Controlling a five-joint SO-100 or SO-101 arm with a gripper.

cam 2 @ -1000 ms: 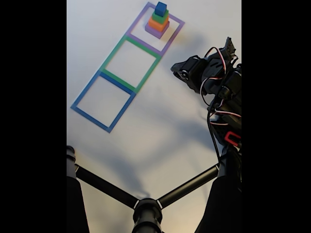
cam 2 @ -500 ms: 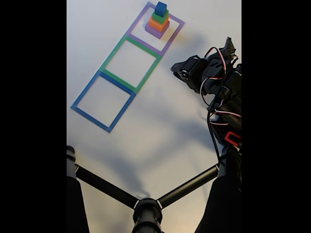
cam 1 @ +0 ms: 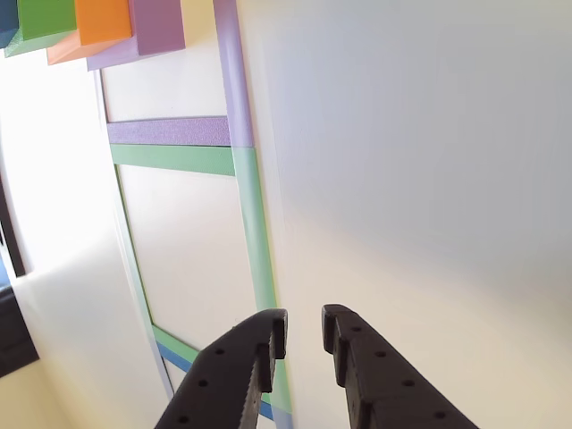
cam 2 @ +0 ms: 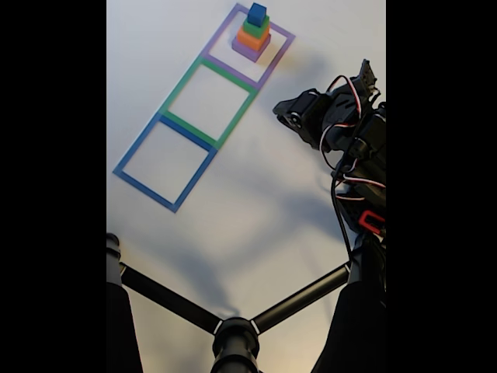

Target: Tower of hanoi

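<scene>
Matt plastic, tape and a smooth white counter

The claw (cam 1: 304,335) looks like black matt plastic, slightly grainy, with small holes along its fingers. Under it the counter (cam 2: 256,210) is white, smooth, softly shiny. The coloured frames (cam 2: 208,101) ahead of the claw seem flat matt tape. The stacked blocks (cam 2: 252,33) beyond look like matt foam or plastic.

Four-block stack (cam 2: 252,33), blue atop, inside purple square (cam 2: 273,65).
</scene>
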